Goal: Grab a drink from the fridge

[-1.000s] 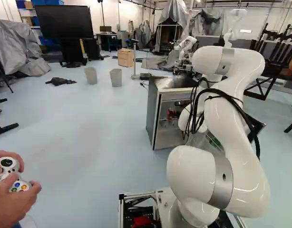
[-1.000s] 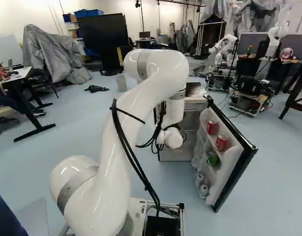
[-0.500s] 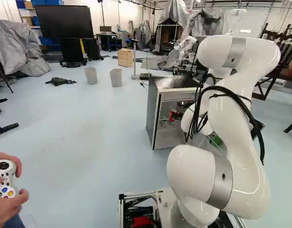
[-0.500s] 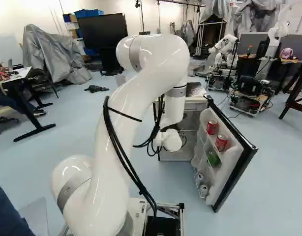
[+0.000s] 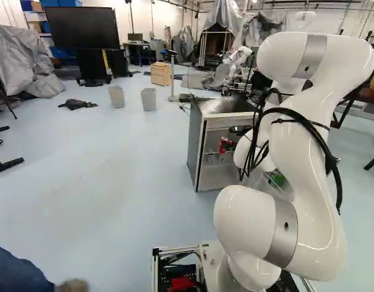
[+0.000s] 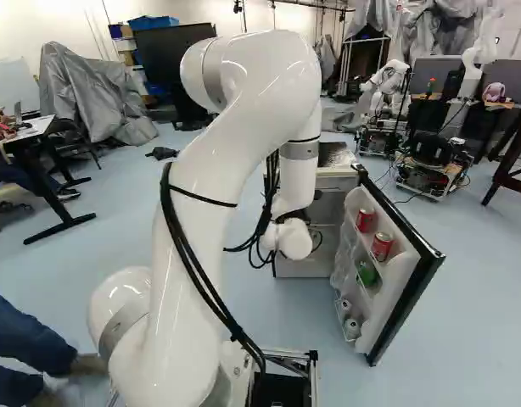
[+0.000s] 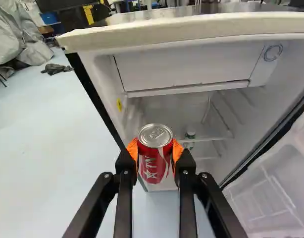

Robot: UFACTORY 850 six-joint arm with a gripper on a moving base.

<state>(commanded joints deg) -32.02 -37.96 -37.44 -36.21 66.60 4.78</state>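
While the fridge stands open, the claw, parted can-wide, grips a red can

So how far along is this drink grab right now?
Looks done: the fridge door stands open, and the gripper is shut on a red can, orange pads against both sides. In hand: that can, held upright at the opening of the fridge. Probably left: drawing it well away; I can't tell whether it is fully outside.
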